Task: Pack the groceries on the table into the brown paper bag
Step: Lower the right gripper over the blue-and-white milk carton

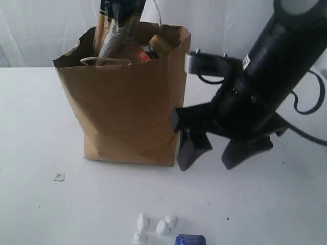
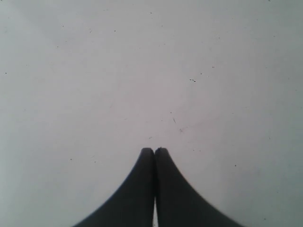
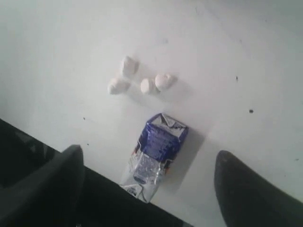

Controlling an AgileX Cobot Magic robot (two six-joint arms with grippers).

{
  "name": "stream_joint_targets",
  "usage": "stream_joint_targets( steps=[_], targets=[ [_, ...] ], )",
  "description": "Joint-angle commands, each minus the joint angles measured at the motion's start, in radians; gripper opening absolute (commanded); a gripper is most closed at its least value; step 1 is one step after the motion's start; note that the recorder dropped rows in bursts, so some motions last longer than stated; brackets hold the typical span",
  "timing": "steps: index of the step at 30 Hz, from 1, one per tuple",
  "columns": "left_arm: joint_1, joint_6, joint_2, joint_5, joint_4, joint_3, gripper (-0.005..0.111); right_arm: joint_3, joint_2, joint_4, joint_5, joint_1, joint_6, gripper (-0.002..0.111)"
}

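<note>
The brown paper bag (image 1: 127, 102) stands upright on the table (image 1: 286, 204), with several groceries poking out of its top, among them a dark blue packet (image 1: 120, 10). A small blue-white carton (image 3: 161, 146) lies flat near the table's front edge and is cut off at the bottom of the exterior view (image 1: 190, 240). My right gripper (image 1: 208, 161) hangs open just right of the bag, above the table. In the right wrist view the right gripper (image 3: 149, 156) has the carton lying between and beyond its spread fingers, untouched. My left gripper (image 2: 154, 150) is shut over bare tabletop (image 2: 142, 71).
A few small white crumpled lumps (image 1: 153, 224) lie on the table close to the carton; the same lumps (image 3: 142, 80) show in the right wrist view. A tiny scrap (image 1: 60, 177) lies left of the bag. A dark drop (image 3: 28, 156) runs along the table's edge by the carton.
</note>
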Motion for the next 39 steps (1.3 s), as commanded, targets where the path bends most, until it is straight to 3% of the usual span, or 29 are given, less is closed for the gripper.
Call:
stream_joint_targets(
  steps=[1, 7, 12, 19, 27, 39],
  targets=[
    [-0.009, -0.003, -0.004, 0.003, -0.002, 0.004, 0.0, 0.061, -0.005, 0.01, -0.007, 0.053, 0.011, 0.071],
    [-0.009, -0.003, -0.004, 0.003, -0.002, 0.004, 0.0, 0.148, 0.003, -0.035, -0.051, 0.157, 0.022, 0.071],
    [-0.009, -0.003, -0.004, 0.003, -0.002, 0.004, 0.0, 0.212, 0.035, -0.225, -0.135, 0.224, 0.226, 0.071],
    [-0.009, -0.003, -0.004, 0.003, -0.002, 0.004, 0.0, 0.22, 0.083, -0.176, -0.355, 0.296, 0.242, 0.071],
    [-0.009, -0.003, -0.004, 0.003, -0.002, 0.004, 0.0, 0.231, 0.154, -0.24, -0.331, 0.304, 0.294, 0.071],
    [-0.009, -0.003, -0.004, 0.003, -0.002, 0.004, 0.0, 0.333, 0.174, -0.191, -0.451, 0.306, 0.323, 0.071]
  ],
)
